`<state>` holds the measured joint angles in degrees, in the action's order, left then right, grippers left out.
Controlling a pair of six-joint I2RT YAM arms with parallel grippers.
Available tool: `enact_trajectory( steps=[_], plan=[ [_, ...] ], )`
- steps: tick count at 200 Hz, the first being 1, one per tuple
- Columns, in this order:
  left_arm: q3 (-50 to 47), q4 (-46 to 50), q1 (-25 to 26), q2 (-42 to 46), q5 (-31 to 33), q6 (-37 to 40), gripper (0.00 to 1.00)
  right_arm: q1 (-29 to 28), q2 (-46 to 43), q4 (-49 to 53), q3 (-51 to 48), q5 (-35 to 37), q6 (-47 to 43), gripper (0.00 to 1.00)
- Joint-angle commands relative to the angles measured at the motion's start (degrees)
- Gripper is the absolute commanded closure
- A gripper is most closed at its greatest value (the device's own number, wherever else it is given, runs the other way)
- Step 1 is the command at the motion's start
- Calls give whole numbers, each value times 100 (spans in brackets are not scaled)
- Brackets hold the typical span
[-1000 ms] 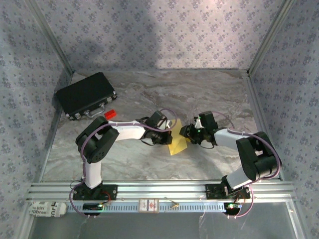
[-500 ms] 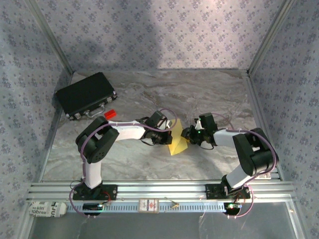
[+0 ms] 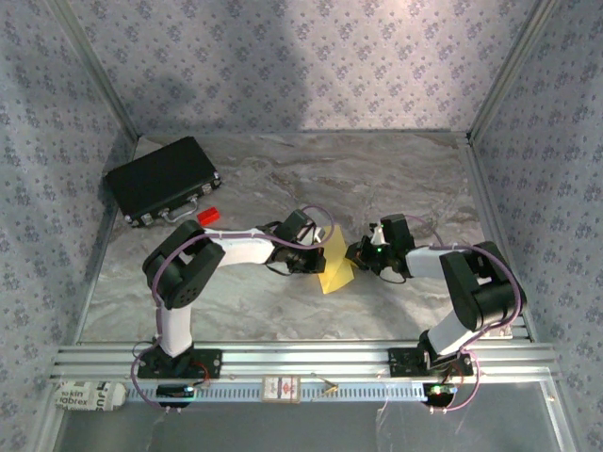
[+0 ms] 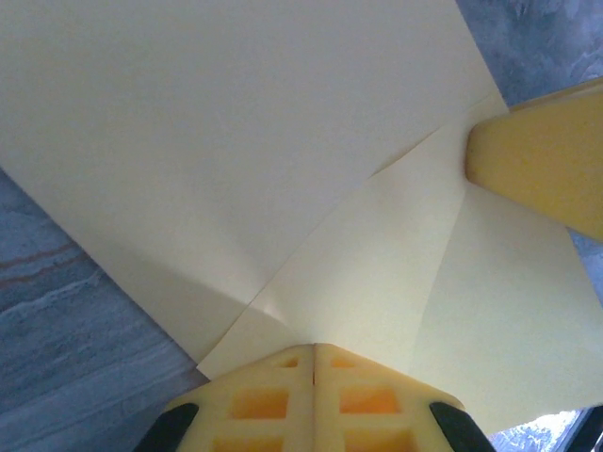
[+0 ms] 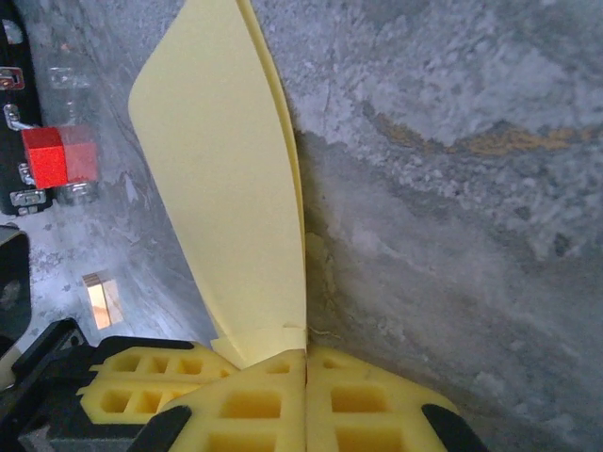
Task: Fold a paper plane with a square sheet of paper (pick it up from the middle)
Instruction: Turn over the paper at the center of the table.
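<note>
Toward the far left corner of the counter (image 3: 283, 169): black case (image 3: 162, 179), with a small red block (image 3: 207, 216) just beside its near edge. Further right, about mid-counter and well apart from both: square sheet of paper (image 3: 335, 268), yellow, creased and partly folded, raised off the marble between the two arms. Pinched on its left side by the left jaws, closed flat on a folded corner. Pinched on its right edge by the right jaws, likewise fully closed on the layers. Judged very light, thin and limp; easily crumpled or torn, layers prone to sliding. Best gripped at an edge or along a crease. Pull gently, never hard apart.
</note>
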<state>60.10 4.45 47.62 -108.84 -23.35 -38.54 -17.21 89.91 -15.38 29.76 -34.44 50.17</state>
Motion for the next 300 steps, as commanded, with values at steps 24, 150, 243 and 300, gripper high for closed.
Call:
enact_trajectory(
  steps=[24, 150, 243, 300],
  plan=[
    [-156, 21, -21, 376, 15, -127, 89, 46, -95, -59, -65, -162, -35, 98],
    [-1038, -314, -326, 2085, 816, -241, 75, -132, -1661, 2882, 902, 1464, -1548, 98],
    [-1747, -616, -644, 2820, 1084, -504, 67, -870, -2233, 4762, 1993, 3844, -2314, 98],
    [-1963, -553, -710, 3206, 1556, -628, 64, -1429, -1753, 6006, 2637, 5817, -2442, 99]
  ],
)
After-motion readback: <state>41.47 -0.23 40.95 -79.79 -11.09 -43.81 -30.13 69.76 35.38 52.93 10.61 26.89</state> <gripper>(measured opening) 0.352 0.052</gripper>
